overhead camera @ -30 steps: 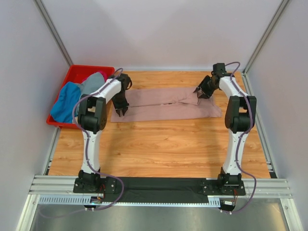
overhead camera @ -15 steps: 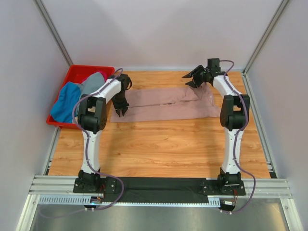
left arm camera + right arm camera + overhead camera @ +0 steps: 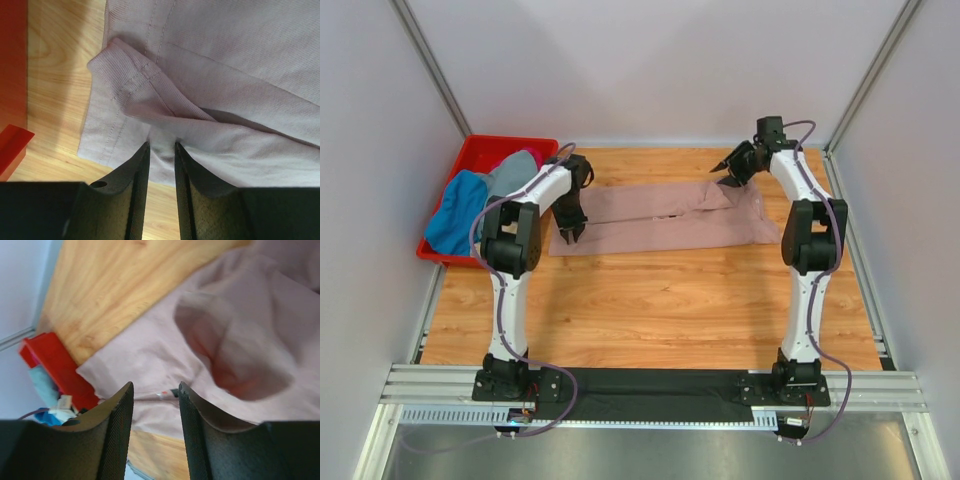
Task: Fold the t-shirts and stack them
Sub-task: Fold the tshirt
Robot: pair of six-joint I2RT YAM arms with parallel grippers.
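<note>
a: as things stand on the worktop (image 3: 650, 300), where is the dusty-pink t-shirt (image 3: 660, 215)?

b: it lies flat across the far half, folded into a long narrow band that runs left to right. its left end is near the red crate (image 3: 470, 148) and its right end is close to the right arm.

a: and the left hand (image 3: 568, 232)?

b: it is down on the left end of the band. in the left wrist view its two fingers (image 3: 136, 172) stand close together with a small gap between them and the pink cloth beneath, just beside the stitched hem. creases spread out from that spot, but it is partly open on the shirt.

a: what about the right hand (image 3: 728, 172)?

b: it hangs above the far right part of the shirt, pointing toward the left. in the right wrist view its fingers are apart with nothing between them, and the pink cloth below is blurred. it is open and holds nothing.

a: anything else of the task in sight?

b: a blue t-shirt (image 3: 455, 220) and a grey t-shirt (image 3: 510, 172) lie bunched up in the crate at the far left corner. the blue one is nearer and reaches over the crate's left rim, and the grey one is farther back. both are apart from the pink one.
</note>
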